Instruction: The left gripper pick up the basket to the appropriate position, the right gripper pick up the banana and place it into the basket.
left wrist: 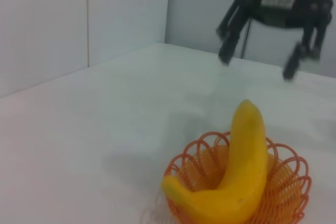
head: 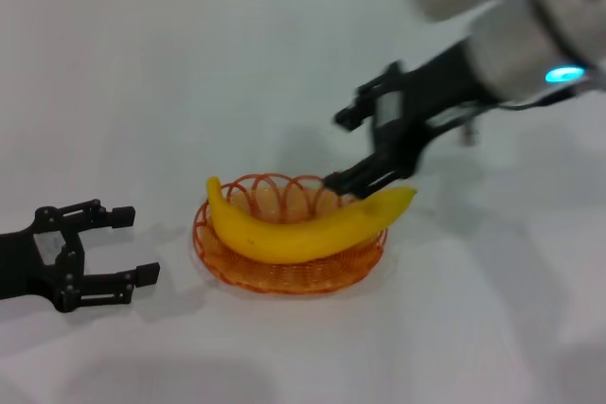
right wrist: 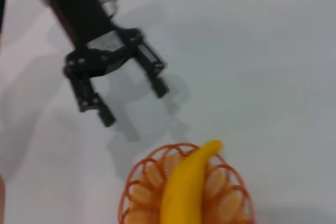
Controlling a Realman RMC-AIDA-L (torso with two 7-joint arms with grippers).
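The yellow banana (head: 303,229) lies across the orange wire basket (head: 237,272) on the white table, with its right tip past the rim. My right gripper (head: 343,150) is open just behind and above the banana's right end and holds nothing. My left gripper (head: 134,246) is open and empty on the table, left of the basket and apart from it. The left wrist view shows the banana (left wrist: 241,182) in the basket (left wrist: 294,192) with the right gripper (left wrist: 257,64) open beyond it. The right wrist view shows the banana (right wrist: 184,192), the basket (right wrist: 139,182) and the left gripper (right wrist: 135,105), open.
The white table (head: 284,63) spreads on all sides of the basket. A white wall (left wrist: 52,19) stands behind the table's far edge. The right arm's grey housing (head: 530,35) hangs over the back right.
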